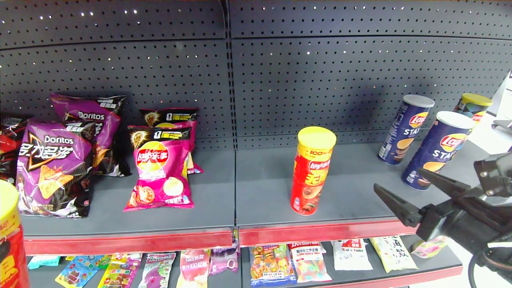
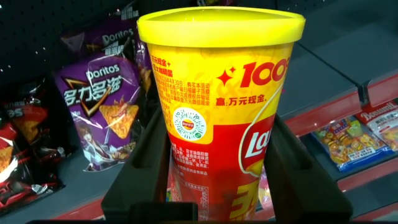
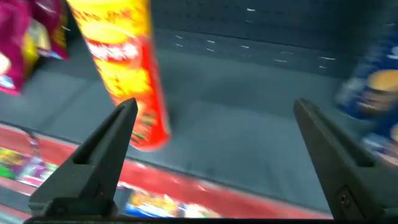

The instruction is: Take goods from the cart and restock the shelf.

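Left gripper point(image 2: 221, 152) fingers are clamping a yellow-lidded red chip can point(image 2: 217, 74), far left, in front of the shelf point(image 1: 264, 188). Purple chip bags point(image 1: 54, 168) and pink chip bags point(image 1: 160, 172) are filling the left bay. Bare deck is lying both sides of the standing red can point(image 1: 314, 172), close to the red front lip point(image 1: 320, 233). Blue cans point(image 1: 436, 150) are standing far right. Right gripper point(image 1: 398, 180) is hovering off the lip, fingers spread wide, empty.

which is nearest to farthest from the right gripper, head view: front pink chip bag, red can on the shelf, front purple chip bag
1. red can on the shelf, middle
2. front pink chip bag, further left
3. front purple chip bag, far left
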Motion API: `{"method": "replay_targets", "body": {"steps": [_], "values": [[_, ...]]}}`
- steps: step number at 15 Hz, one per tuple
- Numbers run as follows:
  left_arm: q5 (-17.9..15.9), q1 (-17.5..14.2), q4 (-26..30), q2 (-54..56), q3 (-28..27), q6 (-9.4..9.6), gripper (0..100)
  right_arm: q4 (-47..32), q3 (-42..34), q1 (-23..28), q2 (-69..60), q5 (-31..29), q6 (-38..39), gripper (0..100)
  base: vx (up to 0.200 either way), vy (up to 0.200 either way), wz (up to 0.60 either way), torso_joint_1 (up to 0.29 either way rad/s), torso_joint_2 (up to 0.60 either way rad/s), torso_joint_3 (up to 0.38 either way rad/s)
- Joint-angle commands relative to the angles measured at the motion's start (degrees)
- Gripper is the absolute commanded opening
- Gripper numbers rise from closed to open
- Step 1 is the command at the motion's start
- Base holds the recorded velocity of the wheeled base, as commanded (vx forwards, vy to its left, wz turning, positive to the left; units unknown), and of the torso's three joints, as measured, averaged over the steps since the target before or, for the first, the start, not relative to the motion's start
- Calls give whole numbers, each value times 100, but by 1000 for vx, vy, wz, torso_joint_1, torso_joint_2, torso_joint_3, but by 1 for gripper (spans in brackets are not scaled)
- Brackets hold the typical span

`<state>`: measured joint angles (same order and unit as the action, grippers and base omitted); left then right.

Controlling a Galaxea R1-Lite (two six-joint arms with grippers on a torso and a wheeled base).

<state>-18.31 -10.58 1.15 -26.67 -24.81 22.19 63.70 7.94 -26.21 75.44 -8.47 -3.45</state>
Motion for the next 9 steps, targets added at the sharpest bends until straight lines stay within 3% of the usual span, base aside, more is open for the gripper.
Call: {"method": "replay_targets", "body": {"steps": [1, 3, 6, 9], "values": [[-6, -5, 0, -49, -112, -4, 0, -657, -55, 397, -1022, -23, -261, 100, 0, 0, 0, 0, 0, 0], [-15, -5, -9, -119, -209, -21, 0, -1096, -47, 863, -1426, 3, -384, 100, 0, 0, 0, 0, 0, 0], [-103, -5, -9, -453, -402, -118, 0, -1817, -38, 2050, -2191, 65, -534, 100, 0, 0, 0, 0, 0, 0], [-278, -5, -18, -760, -507, -127, 0, -2423, 33, 2753, -2692, 91, -587, 100, 0, 0, 0, 0, 0, 0]]}}
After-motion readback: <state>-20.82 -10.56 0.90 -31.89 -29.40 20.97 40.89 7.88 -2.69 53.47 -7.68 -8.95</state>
